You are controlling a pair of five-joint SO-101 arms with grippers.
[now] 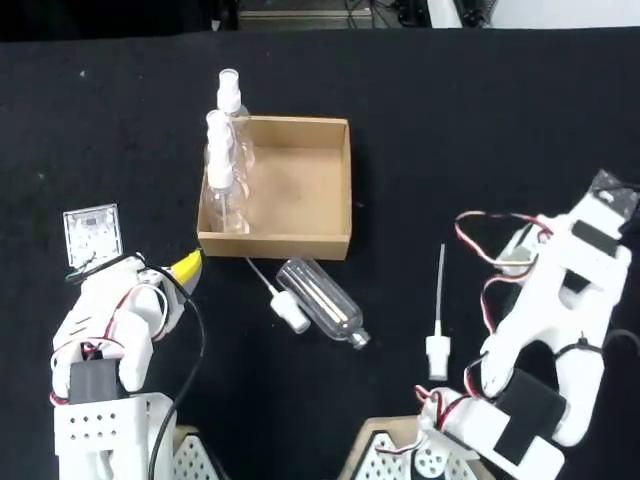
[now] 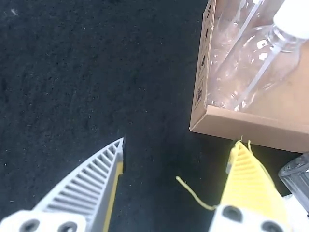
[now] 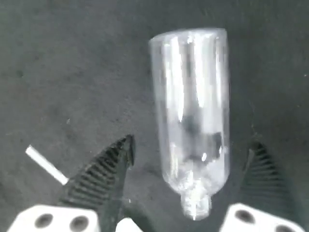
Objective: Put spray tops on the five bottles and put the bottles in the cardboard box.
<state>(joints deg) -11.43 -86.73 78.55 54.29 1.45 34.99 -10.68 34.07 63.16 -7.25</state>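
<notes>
- Three capped bottles (image 1: 228, 195) upright in cardboard box (image 1: 300, 243), high view.
- L gripper (image 2: 179, 143) wide open, empty, near box corner.
- R gripper (image 3: 191, 144) open, empty; uncapped bottle (image 3: 190, 96) ahead.

Box (image 2: 227, 123) and the bottles (image 2: 251, 63) in it ran off the frame edge. Lying bottle (image 2: 297, 176) likewise cut off. Tube (image 3: 46, 164): one end hidden behind right claw (image 3: 191, 142).

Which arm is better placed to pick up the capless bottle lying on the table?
Right, most likely. In its wrist view the right gripper is open and the bottle lines up between its fingers, neck toward it. The left gripper is open over bare table by a corner of the cardboard box.
</notes>
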